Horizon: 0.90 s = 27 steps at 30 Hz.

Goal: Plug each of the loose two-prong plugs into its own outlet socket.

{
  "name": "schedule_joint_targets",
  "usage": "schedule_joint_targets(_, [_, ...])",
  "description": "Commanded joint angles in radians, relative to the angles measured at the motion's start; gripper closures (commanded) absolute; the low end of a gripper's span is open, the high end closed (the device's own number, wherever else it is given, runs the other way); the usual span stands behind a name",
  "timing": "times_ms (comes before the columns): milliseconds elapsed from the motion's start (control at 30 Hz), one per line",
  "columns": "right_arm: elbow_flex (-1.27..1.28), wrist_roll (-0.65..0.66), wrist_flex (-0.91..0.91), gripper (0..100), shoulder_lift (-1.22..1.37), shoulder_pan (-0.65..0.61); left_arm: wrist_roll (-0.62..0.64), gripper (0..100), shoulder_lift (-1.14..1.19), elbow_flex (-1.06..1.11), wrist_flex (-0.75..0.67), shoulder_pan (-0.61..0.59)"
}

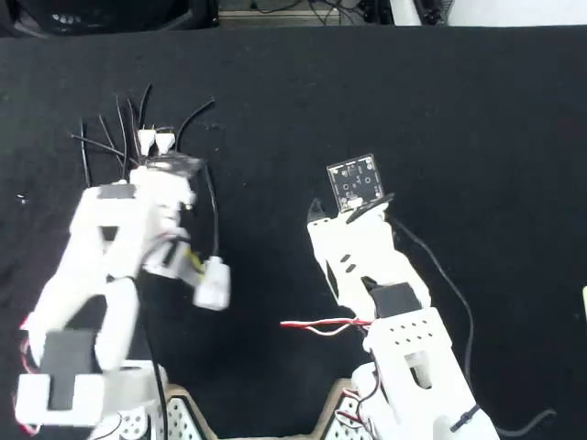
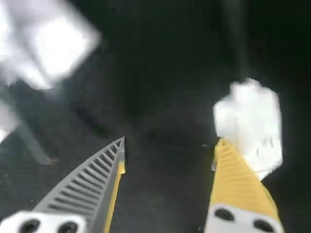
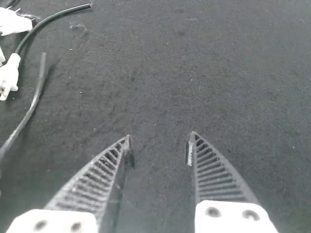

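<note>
Two white two-prong plugs (image 1: 156, 142) on black cables lie at the far left of the black mat. My left gripper (image 1: 158, 163) is right in front of them, open; in its wrist view the gripper (image 2: 167, 145) has nothing between its fingers. A blurred white block (image 2: 249, 124) lies just past the yellow-taped finger (image 2: 235, 179), and another white blur (image 2: 46, 41) sits farther off. A white block on a black cable (image 1: 213, 282) lies beside the left arm. My right gripper (image 1: 318, 217) stands open mid-table; past the gripper (image 3: 158, 145) lie the plugs (image 3: 9, 77).
Several loose black cable ends (image 1: 110, 137) fan out behind the plugs. A red and white wire (image 1: 316, 325) runs from the right arm. The black mat (image 1: 477, 137) is bare to the right and at the back.
</note>
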Motion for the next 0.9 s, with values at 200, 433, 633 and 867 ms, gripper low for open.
schedule_joint_targets(200, [-0.004,-0.014,-0.028,82.8,0.008,0.032,0.144,71,-0.132,0.056,-0.15,0.395])
schedule_joint_targets(433, [-0.007,-0.098,-0.031,82.8,0.005,0.087,0.184,71,-0.132,-0.025,-0.149,0.272])
schedule_joint_targets(633, [-0.013,-0.112,-0.031,82.8,0.004,0.12,0.009,71,-0.12,0.035,-0.066,0.274])
schedule_joint_targets(867, [-0.062,-0.308,-0.029,82.8,0.004,0.344,0.132,71,-0.12,0.165,-0.325,0.344])
